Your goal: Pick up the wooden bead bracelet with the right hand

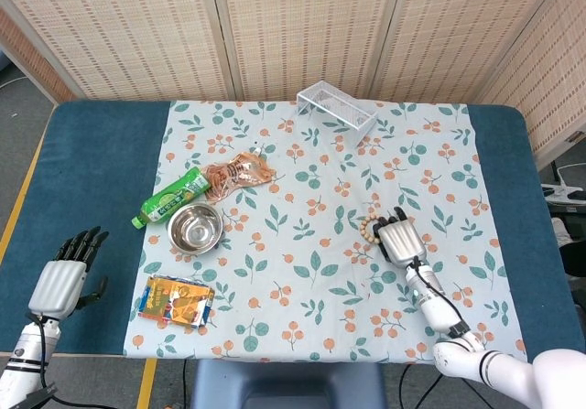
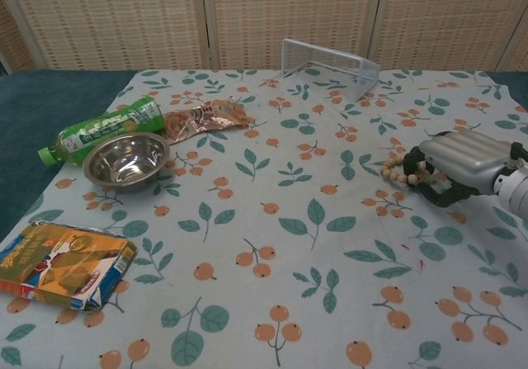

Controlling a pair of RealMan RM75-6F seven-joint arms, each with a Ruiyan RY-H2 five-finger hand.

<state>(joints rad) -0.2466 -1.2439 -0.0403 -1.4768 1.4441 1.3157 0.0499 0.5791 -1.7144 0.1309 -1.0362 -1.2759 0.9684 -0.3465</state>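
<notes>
The wooden bead bracelet [image 1: 367,229] [image 2: 396,170] lies on the floral cloth at the right middle of the table. My right hand [image 1: 398,240] [image 2: 459,164] sits on its right part, fingers curled down around the beads and the thumb hooked underneath; only the bracelet's left arc shows. The bracelet still rests on the cloth. My left hand [image 1: 66,276] is held above the blue table surface at the front left, fingers apart and holding nothing; the chest view does not show it.
A green bottle [image 1: 172,197] and a steel bowl [image 1: 195,226] sit at the left. A crumpled snack wrapper [image 1: 238,173] lies behind them. A colourful box [image 1: 177,301] is at the front left, and a clear rack [image 1: 336,109] at the back.
</notes>
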